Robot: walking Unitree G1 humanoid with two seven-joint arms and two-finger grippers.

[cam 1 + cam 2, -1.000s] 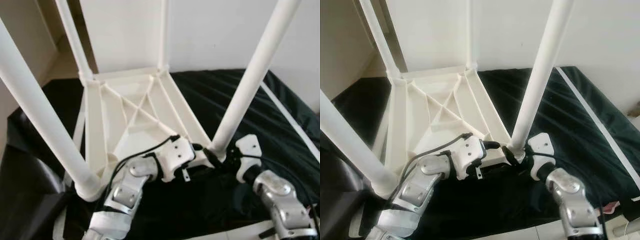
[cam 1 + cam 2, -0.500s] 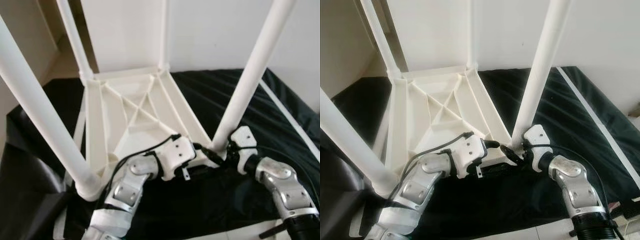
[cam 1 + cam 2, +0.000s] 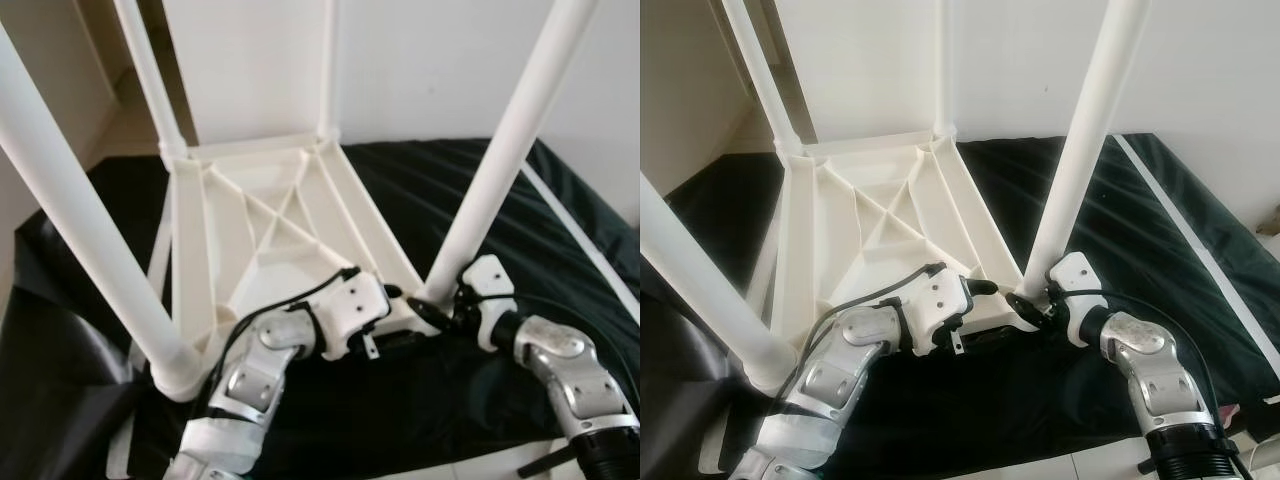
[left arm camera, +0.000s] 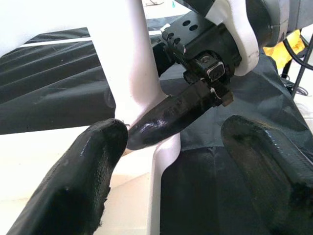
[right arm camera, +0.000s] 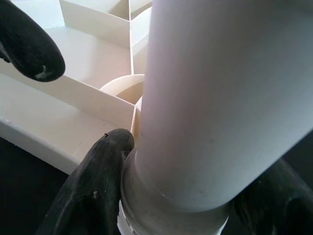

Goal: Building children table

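On the black sheet (image 3: 560, 240) lies the upturned white table (image 3: 270, 240), legs up, with both grippers at its near right corner. The right gripper (image 5: 161, 210) clasps the base of the near right leg (image 3: 495, 170), one finger each side in its wrist view. The left gripper (image 4: 181, 161) gapes wide beside that corner, holding nothing.

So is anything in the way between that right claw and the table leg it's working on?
Nothing visible. The right gripper has its jaws around the base of the near-right leg, where it meets the upturned tabletop. The left gripper is at the same corner, jaws open.
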